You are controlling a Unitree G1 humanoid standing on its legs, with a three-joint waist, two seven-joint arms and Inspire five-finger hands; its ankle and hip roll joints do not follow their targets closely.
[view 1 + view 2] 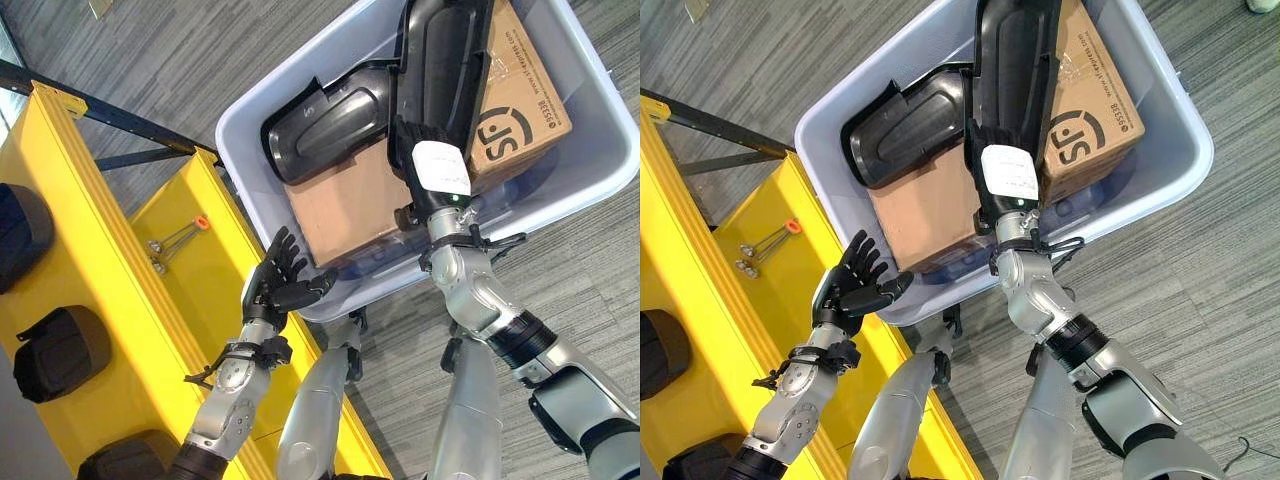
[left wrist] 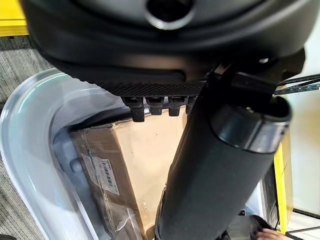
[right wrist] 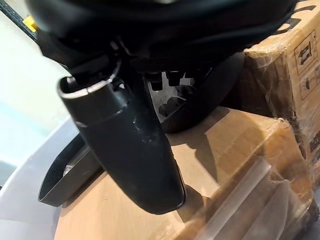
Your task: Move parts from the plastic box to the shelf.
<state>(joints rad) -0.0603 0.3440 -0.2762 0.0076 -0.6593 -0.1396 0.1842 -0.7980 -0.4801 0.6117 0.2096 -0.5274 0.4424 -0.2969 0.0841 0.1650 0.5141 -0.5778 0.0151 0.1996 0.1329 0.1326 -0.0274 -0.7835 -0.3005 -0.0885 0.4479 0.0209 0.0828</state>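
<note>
Should the right hand (image 1: 1002, 172) lift early, the long black part (image 1: 1012, 60) could slip or snag on the cardboard box (image 1: 1090, 110). Item: long black part, inside plastic box (image 1: 1160, 190), propped against the cardboard box. Right hand at its lower end; grip cannot be told. Left hand (image 1: 855, 285): fingers spread, empty, outside box, over yellow shelf (image 1: 700, 290).

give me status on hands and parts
Left hand open, by box rim. Right hand in box on tall black part, grip unclear. Second part beside. Cartons underneath.
</note>
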